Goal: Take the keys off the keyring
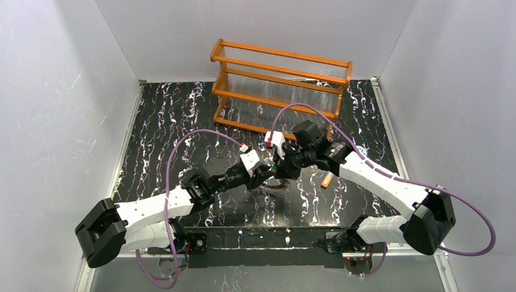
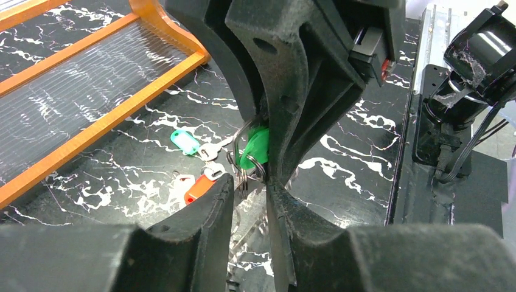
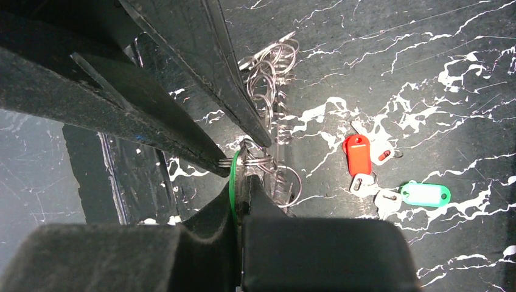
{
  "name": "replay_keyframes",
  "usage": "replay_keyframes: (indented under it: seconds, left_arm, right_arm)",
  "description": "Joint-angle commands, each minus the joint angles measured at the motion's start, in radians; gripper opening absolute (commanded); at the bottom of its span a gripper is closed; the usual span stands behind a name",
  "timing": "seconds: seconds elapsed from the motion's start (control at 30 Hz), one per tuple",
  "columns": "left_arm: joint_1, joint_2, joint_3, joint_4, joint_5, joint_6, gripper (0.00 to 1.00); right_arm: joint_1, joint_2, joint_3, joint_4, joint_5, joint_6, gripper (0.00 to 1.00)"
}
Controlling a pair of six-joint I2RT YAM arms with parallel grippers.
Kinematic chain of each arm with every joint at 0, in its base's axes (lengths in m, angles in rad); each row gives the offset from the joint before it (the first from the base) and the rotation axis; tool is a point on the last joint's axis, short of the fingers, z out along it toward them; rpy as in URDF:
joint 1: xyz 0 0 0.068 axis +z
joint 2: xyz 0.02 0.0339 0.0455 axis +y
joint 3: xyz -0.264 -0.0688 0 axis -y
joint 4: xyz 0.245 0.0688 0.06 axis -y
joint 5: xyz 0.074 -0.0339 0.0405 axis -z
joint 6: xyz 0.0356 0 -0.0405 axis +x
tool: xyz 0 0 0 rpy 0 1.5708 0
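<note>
The keyring is a bunch of silvery wire rings (image 3: 260,159) hanging between both grippers above the table. My right gripper (image 3: 241,179) is shut on a green-headed key (image 2: 255,149) that hangs on those rings. My left gripper (image 2: 249,182) comes in from the opposite side, its fingers (image 3: 182,121) closing on the rings (image 2: 243,179) just beside the green head. Two loose keys lie on the table: one with a red head (image 3: 357,155) and one with a teal-green head (image 3: 426,194). In the top view the two grippers (image 1: 274,170) meet over mid-table.
An orange wooden rack (image 1: 280,85) stands at the back of the black marbled table (image 1: 170,121). The red-headed key (image 1: 327,180) lies right of the grippers and a small round lid (image 1: 363,149) beyond it. More linked wire rings (image 3: 274,67) lie under the grippers.
</note>
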Motion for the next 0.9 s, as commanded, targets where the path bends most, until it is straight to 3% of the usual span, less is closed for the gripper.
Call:
replay_keyframes:
  seconds: [0.0, 0.2, 0.33, 0.7, 0.87]
  left_arm:
    - [-0.001, -0.001, 0.038, 0.018, 0.004, 0.009, 0.23]
    - [-0.001, 0.007, 0.045, 0.009, 0.024, 0.031, 0.12]
    - [-0.001, 0.010, 0.064, -0.037, 0.049, 0.063, 0.00]
    - [-0.001, -0.039, 0.062, -0.181, 0.077, 0.158, 0.00]
    - [0.001, -0.091, 0.007, -0.110, 0.082, 0.143, 0.00]
  right_arm:
    - [-0.001, -0.001, -0.006, 0.049, -0.034, 0.010, 0.01]
    - [-0.002, -0.002, -0.002, 0.035, -0.042, 0.009, 0.01]
    - [-0.002, -0.004, 0.005, 0.011, -0.027, 0.004, 0.01]
    - [-0.019, -0.002, 0.034, -0.104, -0.001, -0.005, 0.01]
    - [-0.032, -0.002, 0.025, -0.129, -0.001, -0.016, 0.01]
